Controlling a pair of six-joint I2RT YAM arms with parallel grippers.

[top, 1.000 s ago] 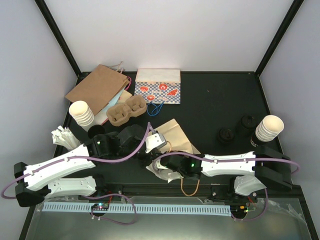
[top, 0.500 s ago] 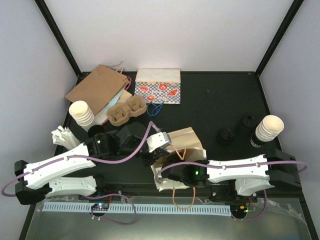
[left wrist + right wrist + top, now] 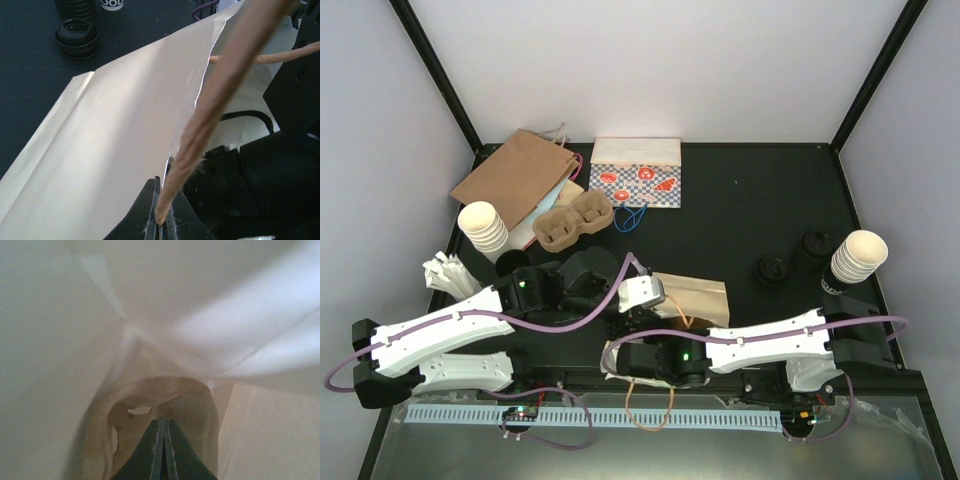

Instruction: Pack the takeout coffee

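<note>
Right claw (image 3: 162, 450), pressed together inside the paper bag (image 3: 115, 140), now farther left; left claw (image 3: 161, 222) pinching its handle (image 3: 210, 110).

stack of paper cups stands at far right

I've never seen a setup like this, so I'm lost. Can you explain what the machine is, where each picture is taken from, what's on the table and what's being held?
These are two white robot arms with two-finger grippers at a black table. One picture looks down from above; the other two come from a camera on each wrist. On the table lie a pale paper bag, cup stacks, black lids, a cardboard cup carrier and other bags. The left gripper pinches the bag's twine handle. The right gripper, shut, is inside the bag; whether it grips paper is unclear.
</note>
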